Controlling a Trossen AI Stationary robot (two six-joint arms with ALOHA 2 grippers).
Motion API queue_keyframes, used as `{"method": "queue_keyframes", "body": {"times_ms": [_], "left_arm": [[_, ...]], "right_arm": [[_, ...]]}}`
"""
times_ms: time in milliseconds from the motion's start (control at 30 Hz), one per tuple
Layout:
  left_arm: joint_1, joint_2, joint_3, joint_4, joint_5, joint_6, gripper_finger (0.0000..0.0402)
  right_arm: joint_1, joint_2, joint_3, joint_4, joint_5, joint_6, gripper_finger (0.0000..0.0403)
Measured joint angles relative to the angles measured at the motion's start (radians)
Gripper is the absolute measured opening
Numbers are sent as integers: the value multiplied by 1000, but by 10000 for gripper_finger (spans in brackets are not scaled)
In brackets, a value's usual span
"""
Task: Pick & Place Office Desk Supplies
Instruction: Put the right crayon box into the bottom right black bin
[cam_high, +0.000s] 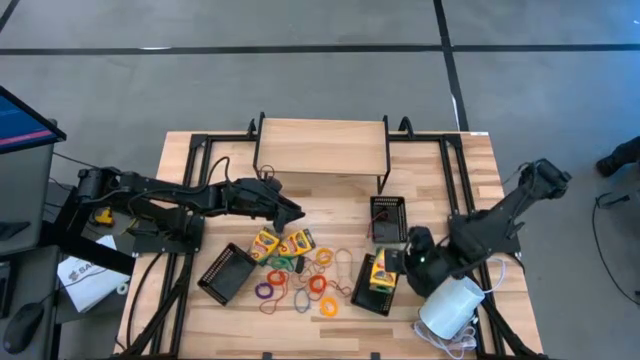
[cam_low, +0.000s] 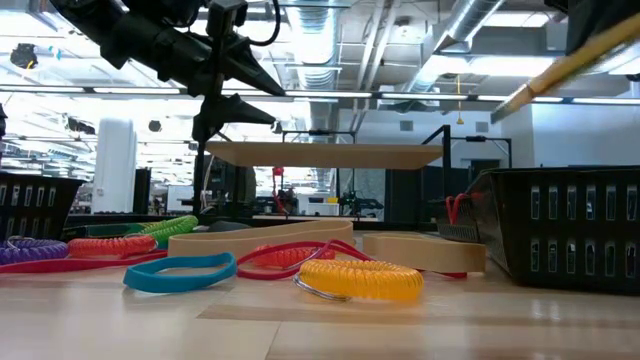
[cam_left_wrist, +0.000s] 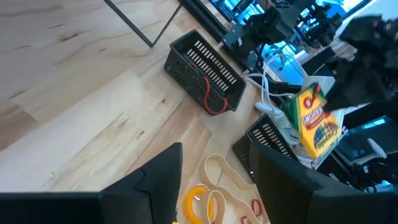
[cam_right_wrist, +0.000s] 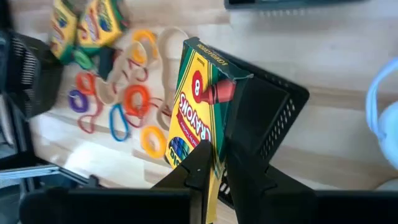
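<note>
A yellow-and-green crayon box (cam_right_wrist: 196, 99) hangs over a black mesh tray (cam_right_wrist: 273, 106) at the table's right, with my right gripper (cam_right_wrist: 217, 168) shut on it; the high view shows this box (cam_high: 380, 270) above the tray (cam_high: 365, 298). Two more crayon boxes (cam_high: 265, 243) (cam_high: 297, 241) lie flat on the table's middle. Several coloured elastic loops (cam_high: 300, 285) lie scattered near them. My left gripper (cam_high: 292, 212) hovers open above the table, left of centre, with nothing between its fingers (cam_left_wrist: 158, 180). My right gripper pinches the crayon box between its two fingers at one end (cam_right_wrist: 214, 158). The fingers come from above, slanting down. The box is lifted clear and tilted (cam_left_wrist: 317, 121) over the tray, its length running away from the fingers.
A second black tray (cam_high: 388, 218) with a red loop (cam_left_wrist: 214, 102) stands at the right middle, and a third (cam_high: 228, 272) lies at the left. A white cylinder (cam_high: 450, 305) with a cord lies near the right front. A wooden shelf (cam_high: 322, 147) stands at the far side.
</note>
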Motion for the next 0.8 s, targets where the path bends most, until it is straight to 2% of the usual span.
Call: {"method": "queue_keyframes", "body": {"times_ms": [433, 633, 800], "left_arm": [[0, 0, 0, -1, 0, 0, 186], [0, 0, 0, -1, 0, 0, 186], [0, 0, 0, -1, 0, 0, 186]], "right_arm": [[27, 140, 0, 106, -22, 41, 42], [25, 153, 0, 92, -44, 41, 48], [24, 150, 0, 68, -86, 41, 69]]}}
